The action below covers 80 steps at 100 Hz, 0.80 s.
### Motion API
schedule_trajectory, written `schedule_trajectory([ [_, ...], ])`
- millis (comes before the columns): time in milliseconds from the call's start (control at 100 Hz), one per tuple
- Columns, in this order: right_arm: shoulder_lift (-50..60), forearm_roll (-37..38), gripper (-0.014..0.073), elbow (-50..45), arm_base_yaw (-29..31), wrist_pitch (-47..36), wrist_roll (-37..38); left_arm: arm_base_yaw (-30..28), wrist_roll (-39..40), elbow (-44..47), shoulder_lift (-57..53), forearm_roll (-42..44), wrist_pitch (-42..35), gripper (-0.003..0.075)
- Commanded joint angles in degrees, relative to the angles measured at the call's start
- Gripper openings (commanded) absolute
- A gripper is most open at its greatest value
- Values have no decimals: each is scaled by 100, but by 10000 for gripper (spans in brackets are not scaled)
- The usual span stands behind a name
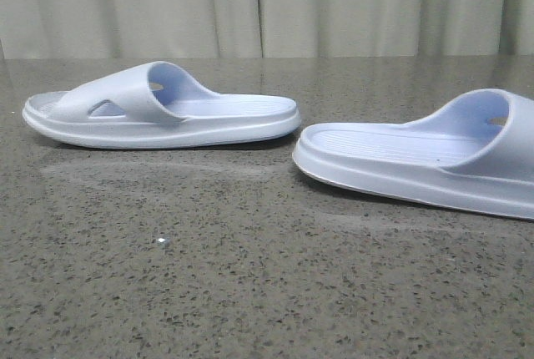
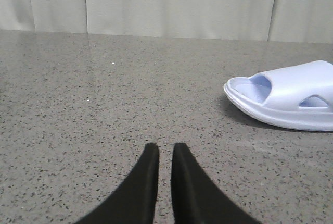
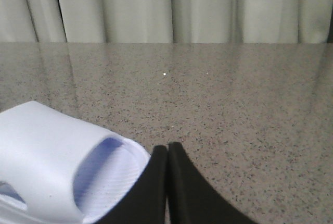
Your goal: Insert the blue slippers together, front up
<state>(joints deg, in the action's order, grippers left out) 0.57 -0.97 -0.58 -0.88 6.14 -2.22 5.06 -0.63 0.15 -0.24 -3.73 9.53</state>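
Here both blue slippers (image 1: pixel 163 108) (image 1: pixel 434 159) lie apart, soles down, on the speckled surface (image 1: pixel 209 275); left fingers (image 2: pixel 151 174) nearly closed, right fingers (image 3: pixel 174 174) pressed together, both empty.

Grey speckled stone-look surface (image 1: pixel 250 275), glossy, faint light streaks reflected across it. Pale pleated curtain (image 1: pixel 267 4) hangs along the far edge, full width.

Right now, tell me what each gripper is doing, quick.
Left gripper: nearly closed, a thin gap between the fingers, holding nothing, above bare table.
Right gripper: closed, holding nothing, beside a slipper.
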Motion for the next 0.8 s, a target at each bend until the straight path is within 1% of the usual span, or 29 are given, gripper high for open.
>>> schedule_trajectory([
  [0,123,-247,-89,-123,6,-614,-17,19,21,51,-167,-2,-565,15],
  [60,123,-767,-89,-123,6,-614,-17,19,21,51,-167,-225,-620,15],
  [130,123,-1337,-89,-123,6,-614,-17,19,21,51,-167,-752,-781,15],
  [250,123,-2210,-89,-123,6,-686,-17,19,21,51,-167,-2034,-1054,15],
  [350,123,-2899,-89,-113,6,-730,-17,19,21,51,-167,-3027,-1134,15],
  [410,123,-3416,-88,-88,6,-614,-17,19,21,40,-167,-3638,-1134,15],
  [490,123,-3655,-88,35,6,-346,-17,19,21,-22,-167,-4211,-1060,15],
  [600,-1,-3631,-78,417,6,259,-17,19,21,-269,-117,-4053,-725,15],
  [690,-385,-3204,-78,855,6,662,-17,19,21,-664,189,-3532,-366,15],
  [790,-1178,-2801,-78,1423,6,1101,-17,19,21,-1247,826,-2781,156,15],
])
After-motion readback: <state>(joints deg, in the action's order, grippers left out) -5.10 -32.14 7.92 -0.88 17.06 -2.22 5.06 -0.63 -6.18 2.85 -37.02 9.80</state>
